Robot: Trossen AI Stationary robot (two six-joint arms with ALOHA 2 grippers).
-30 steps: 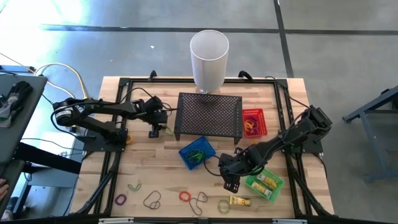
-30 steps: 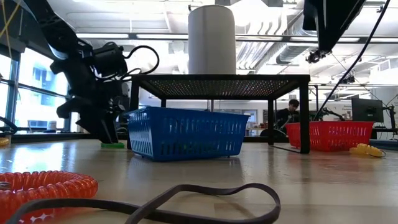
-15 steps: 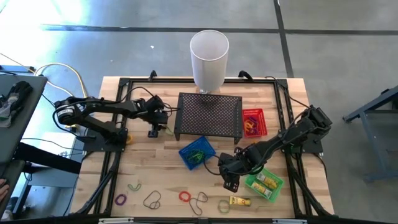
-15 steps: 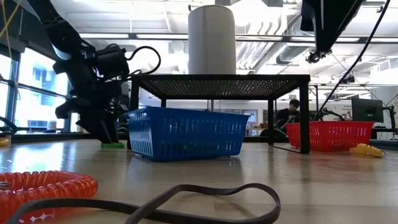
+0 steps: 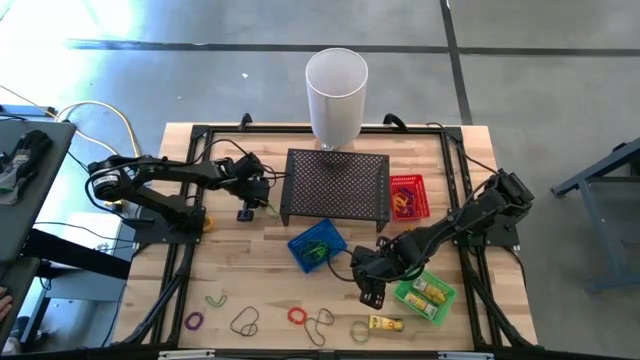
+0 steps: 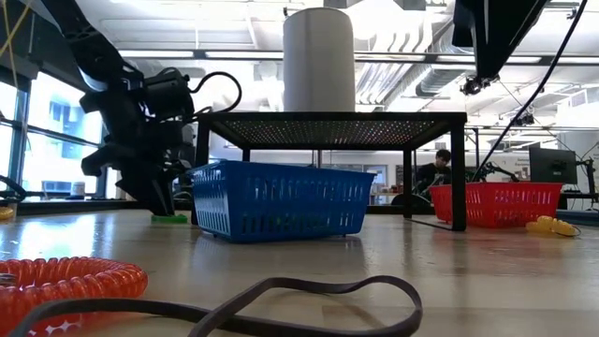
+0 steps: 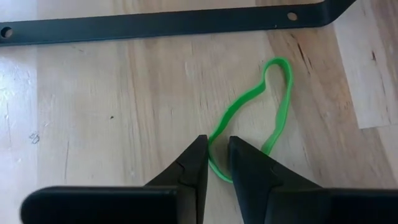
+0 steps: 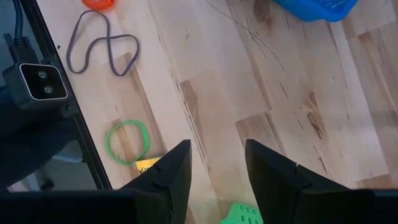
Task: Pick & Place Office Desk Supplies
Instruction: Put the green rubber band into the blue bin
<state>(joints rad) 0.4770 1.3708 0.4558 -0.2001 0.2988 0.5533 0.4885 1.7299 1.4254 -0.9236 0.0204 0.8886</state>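
A bright green rubber band (image 7: pixel 258 115) lies flat on the wood just left of the black mesh stand (image 5: pixel 337 186). My left gripper (image 7: pixel 214 155) points steeply down onto its near end, fingers almost together; in the low view it stands at the band (image 6: pixel 169 219). My right gripper (image 5: pixel 372 297) hangs open above the table beside the green basket (image 5: pixel 424 298), with nothing between its fingers (image 8: pixel 217 165). More loose bands lie along the near edge: olive (image 5: pixel 216 299), purple (image 5: pixel 194 321), dark (image 5: pixel 245 322), red (image 5: pixel 297 316), green (image 5: pixel 359 331), plus a yellow piece (image 5: pixel 386 323). My left gripper has one strand of the green band's near end (image 7: pixel 211 163) between its two fingertips, not yet pinched. The fingers come from above, slanting steeply down, and lie across the strand. The band's loop lies slack on the table.
A blue basket (image 5: pixel 317 245) with green bands stands in front of the mesh stand; a red basket (image 5: pixel 407 196) sits to its right. The tall white cylinder (image 5: pixel 336 95) stands at the far edge. A black frame rail (image 7: pixel 168 23) runs beyond the band.
My left gripper has tipped a little steeper over the green band while staying in place. The band lies where it was, and my right arm has kept still.
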